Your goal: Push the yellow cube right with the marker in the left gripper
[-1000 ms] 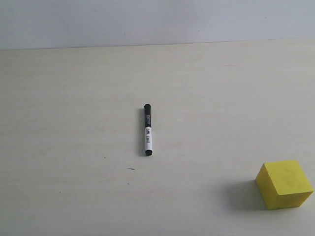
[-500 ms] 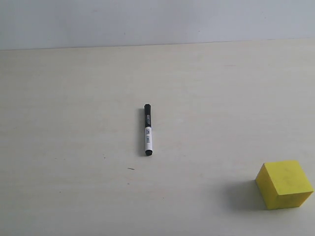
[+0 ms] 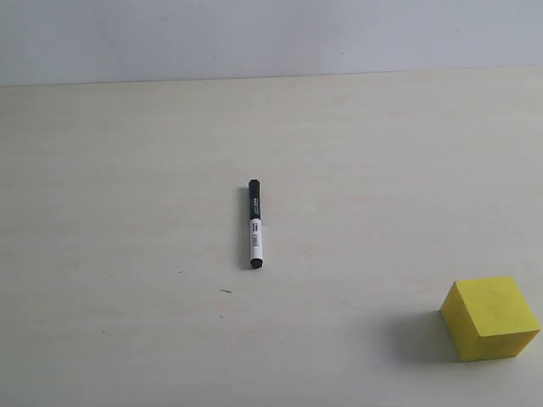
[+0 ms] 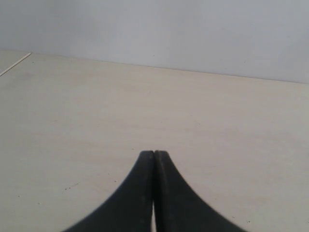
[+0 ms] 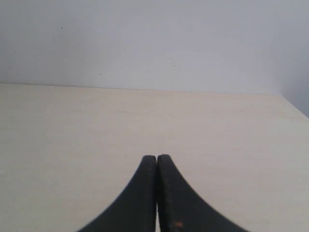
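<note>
The marker, black with a white labelled barrel, lies flat on the pale table near the middle of the exterior view, pointing roughly away from the camera. No gripper holds it. The yellow cube rests at the near right of that view, well apart from the marker. Neither arm shows in the exterior view. In the left wrist view my left gripper is shut with its black jaws pressed together and nothing between them. My right gripper is likewise shut and empty. Neither wrist view shows the marker or the cube.
The pale wooden table ends at a light grey wall behind. A small dark speck lies near the marker. The left wrist view shows a table edge at one corner.
</note>
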Available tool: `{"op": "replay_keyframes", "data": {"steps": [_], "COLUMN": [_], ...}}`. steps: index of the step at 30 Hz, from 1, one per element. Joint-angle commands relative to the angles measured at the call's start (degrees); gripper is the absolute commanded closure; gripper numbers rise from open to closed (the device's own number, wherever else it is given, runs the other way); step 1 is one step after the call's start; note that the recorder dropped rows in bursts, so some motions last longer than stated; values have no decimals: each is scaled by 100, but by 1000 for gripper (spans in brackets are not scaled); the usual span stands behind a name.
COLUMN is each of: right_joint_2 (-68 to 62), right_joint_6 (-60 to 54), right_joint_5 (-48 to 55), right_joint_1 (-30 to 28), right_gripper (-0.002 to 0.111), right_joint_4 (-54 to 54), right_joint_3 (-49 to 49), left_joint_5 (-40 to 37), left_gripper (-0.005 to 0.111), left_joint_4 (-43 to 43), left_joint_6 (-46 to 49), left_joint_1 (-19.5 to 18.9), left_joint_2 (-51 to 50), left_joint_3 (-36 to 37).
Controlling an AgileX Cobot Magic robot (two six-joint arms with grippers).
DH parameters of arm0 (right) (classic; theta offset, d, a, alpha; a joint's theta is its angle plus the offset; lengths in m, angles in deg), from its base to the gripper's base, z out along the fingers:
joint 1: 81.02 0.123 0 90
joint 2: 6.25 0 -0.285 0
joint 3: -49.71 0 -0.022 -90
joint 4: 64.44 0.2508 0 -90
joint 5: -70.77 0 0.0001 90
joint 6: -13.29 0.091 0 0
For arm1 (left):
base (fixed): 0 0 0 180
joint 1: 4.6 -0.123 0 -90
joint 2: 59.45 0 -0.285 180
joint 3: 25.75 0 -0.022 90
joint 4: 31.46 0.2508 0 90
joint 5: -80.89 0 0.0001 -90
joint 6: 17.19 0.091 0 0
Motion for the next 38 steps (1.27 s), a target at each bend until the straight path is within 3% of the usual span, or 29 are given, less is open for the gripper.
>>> {"op": "replay_keyframes", "data": {"steps": [1,38], "right_joint_2": [33,33], "right_joint_6": [-6,-6], "right_joint_5": [-84,-84], "right_joint_1": [-33,-33], "right_gripper": [108,108], "right_joint_4": [-3,-3], "right_joint_3": [-24,-24], "left_joint_5": [10,11], "left_gripper": [107,107], "left_joint_4": [-19,4], "left_joint_6": [24,24], "left_joint_1": [-8,241], "left_joint_2": [50,50], "left_joint_3": [18,18]}}
